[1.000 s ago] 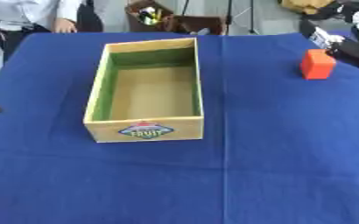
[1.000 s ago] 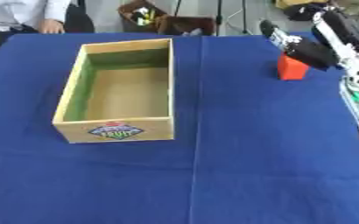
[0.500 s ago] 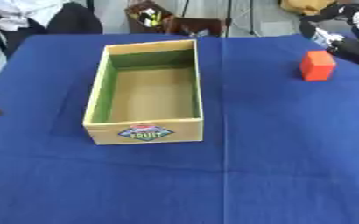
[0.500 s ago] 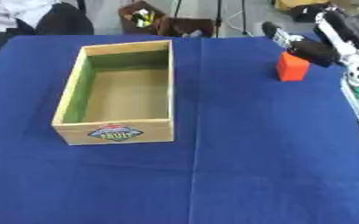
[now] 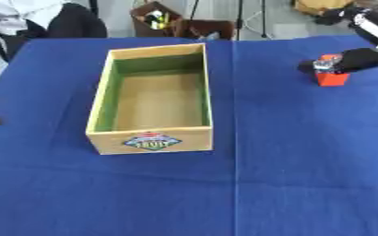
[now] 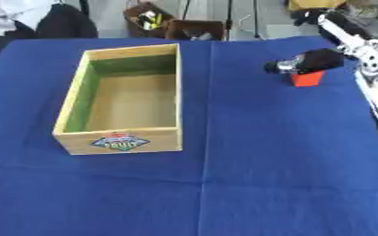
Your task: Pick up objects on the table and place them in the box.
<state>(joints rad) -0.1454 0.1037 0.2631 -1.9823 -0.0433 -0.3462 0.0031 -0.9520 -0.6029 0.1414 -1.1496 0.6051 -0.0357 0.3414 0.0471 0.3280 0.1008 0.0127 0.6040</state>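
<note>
Robot hand [image 6: 305,62] now over block [image 6: 306,79]

A table covered in a deep blue cloth [image 5: 289,175] fills nearly the whole view — the cloth shows faint fold creases, 1 running front to back just right of the middle and 1 crossing it near the front. 2 things lie directly on it. An open rectangular wooden box [image 5: 152,140] with green-painted inner walls and a bare tan floor sits left of centre, long side running away from the camera, a printed fruit label on its near end. A small orange-red block [image 6: 305,80] stands upright toward the far right corner — well apart from the box.
</note>
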